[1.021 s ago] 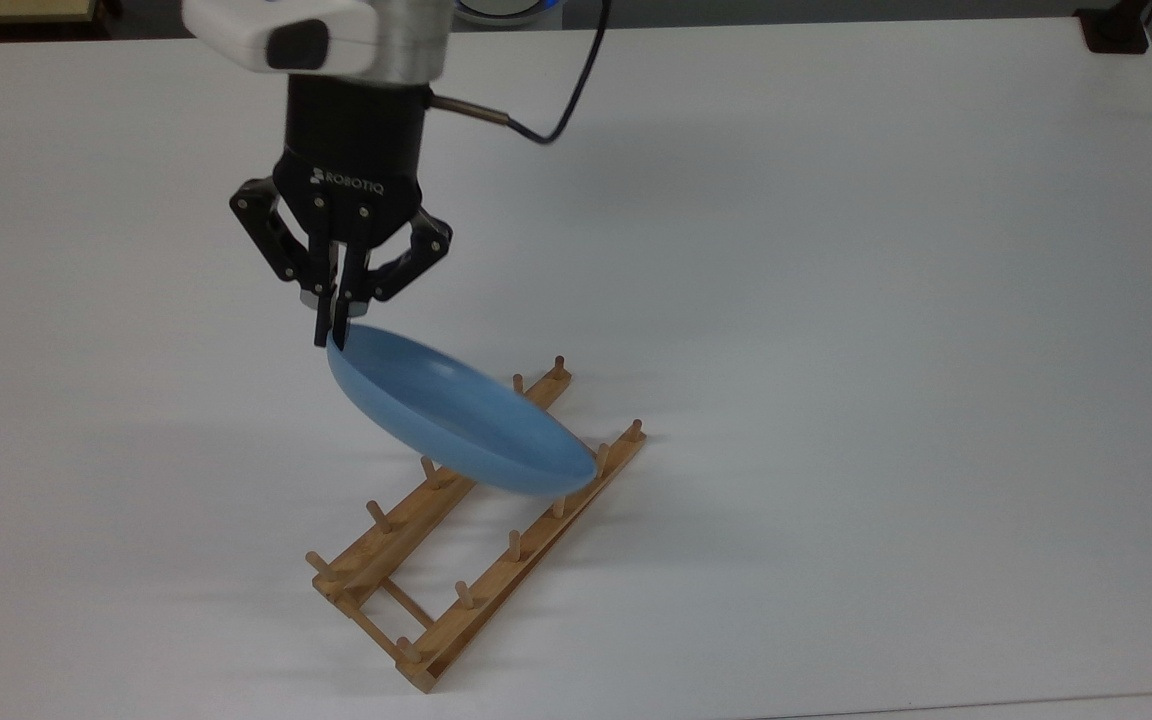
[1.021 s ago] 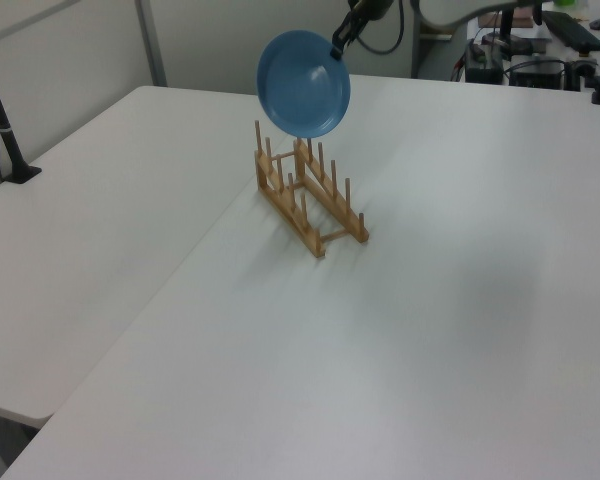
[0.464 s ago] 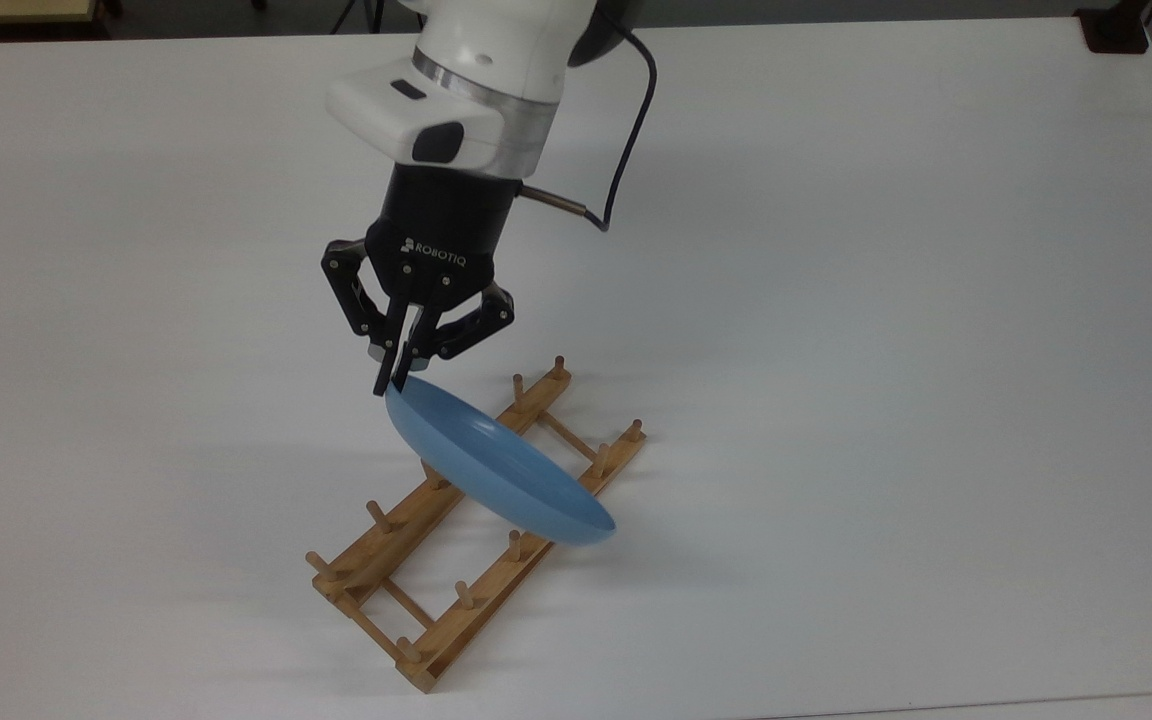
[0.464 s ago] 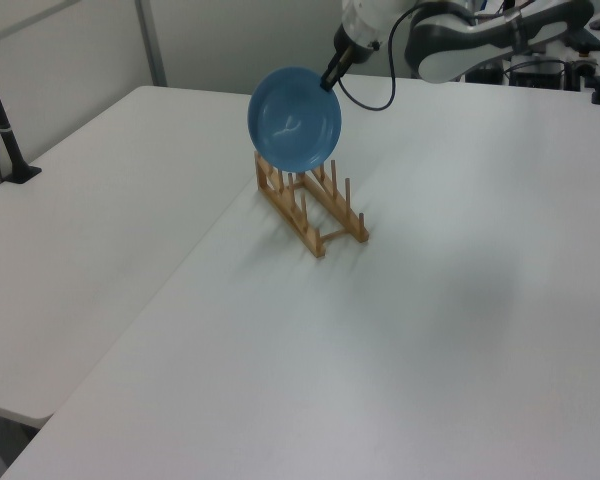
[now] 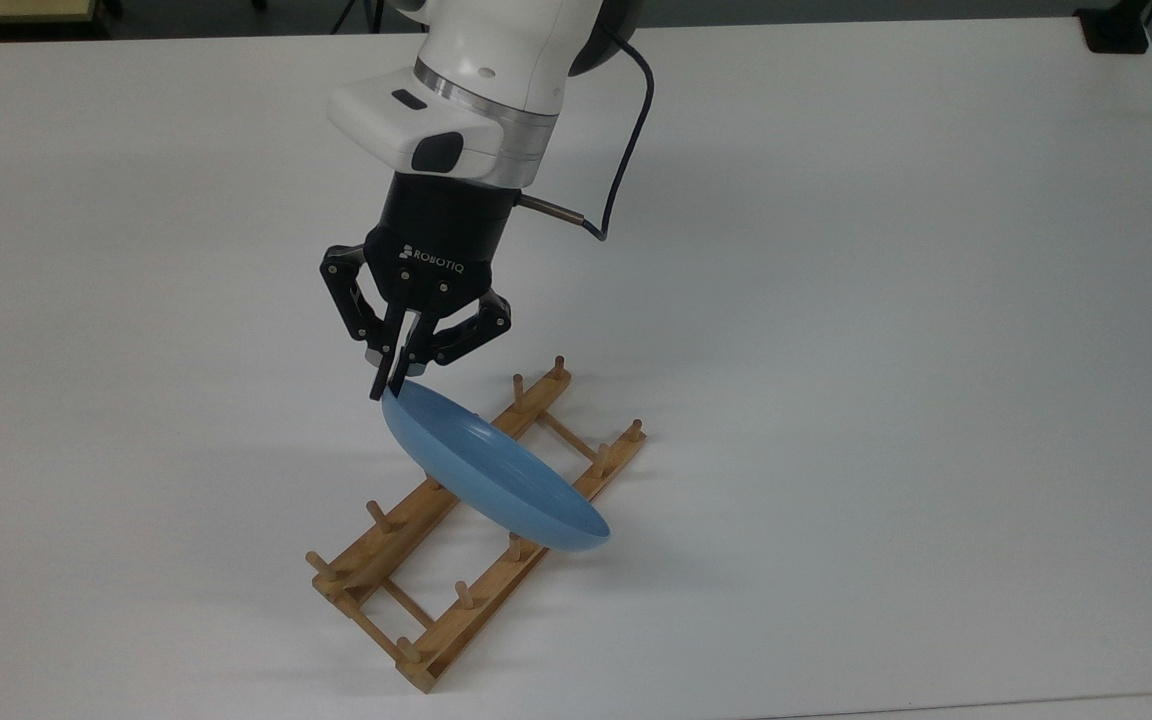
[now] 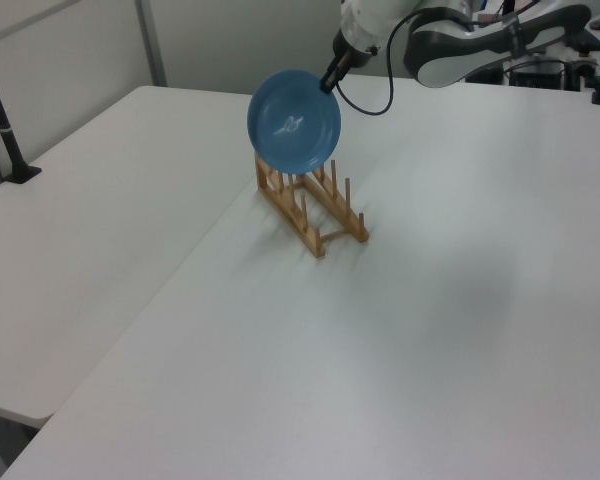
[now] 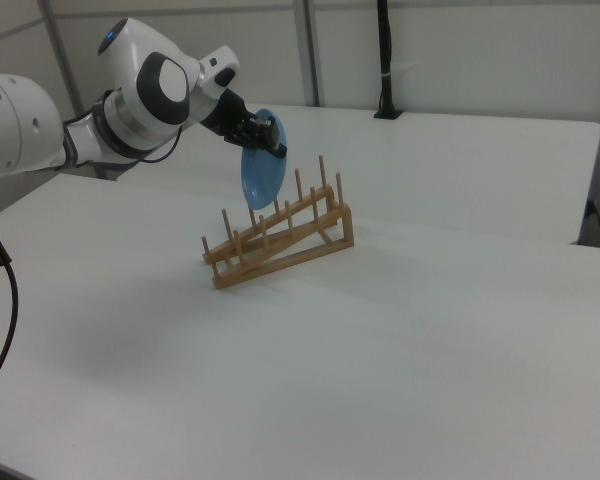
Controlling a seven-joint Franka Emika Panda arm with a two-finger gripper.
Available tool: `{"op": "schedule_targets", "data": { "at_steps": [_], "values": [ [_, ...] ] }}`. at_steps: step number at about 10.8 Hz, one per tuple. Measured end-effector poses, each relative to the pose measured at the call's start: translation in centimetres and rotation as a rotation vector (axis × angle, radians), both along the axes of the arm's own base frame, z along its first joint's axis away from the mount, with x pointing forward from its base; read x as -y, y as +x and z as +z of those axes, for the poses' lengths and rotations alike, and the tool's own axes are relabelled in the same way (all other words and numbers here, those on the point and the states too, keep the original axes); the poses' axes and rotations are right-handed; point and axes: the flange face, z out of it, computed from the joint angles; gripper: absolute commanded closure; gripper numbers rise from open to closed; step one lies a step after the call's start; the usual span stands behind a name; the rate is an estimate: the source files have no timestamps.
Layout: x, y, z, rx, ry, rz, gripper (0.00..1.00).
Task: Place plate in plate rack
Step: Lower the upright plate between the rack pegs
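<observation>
Nearest in the top view lies the one light-brown wooden plate rack [image 5: 476,525], two rails joined by thin crossbars, with what look like six short pegs on each rail, though the plate hides some. Above its middle hangs the single round light-blue plate [image 5: 496,470], on edge and tilted; it has sunk lower over the last second and barely shifted in the last half, so I judge the slotting-in close. Farthest, the one black two-finger gripper [image 5: 388,385] stays pinched on the plate's upper rim.
</observation>
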Motion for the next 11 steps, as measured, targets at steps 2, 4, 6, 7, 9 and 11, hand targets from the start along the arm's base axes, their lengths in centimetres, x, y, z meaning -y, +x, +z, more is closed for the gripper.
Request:
{"op": "schedule_targets", "data": {
  "at_steps": [2, 4, 6, 7, 9, 11],
  "values": [
    [0.3, 0.0, 0.0, 0.000, -0.008, -0.002, 1.00],
    [0.6, 0.0, -0.2, -0.002, -0.043, 0.004, 1.00],
    [1.3, 0.0, -0.7, -0.010, -0.075, 0.003, 1.00],
    [1.5, 0.0, -1.0, -0.014, -0.092, 0.006, 1.00],
    [1.3, -0.2, -1.7, -0.027, -0.120, 0.017, 1.00],
    [1.0, -0.2, -2.3, -0.038, -0.130, 0.025, 1.00]
  ]
}}
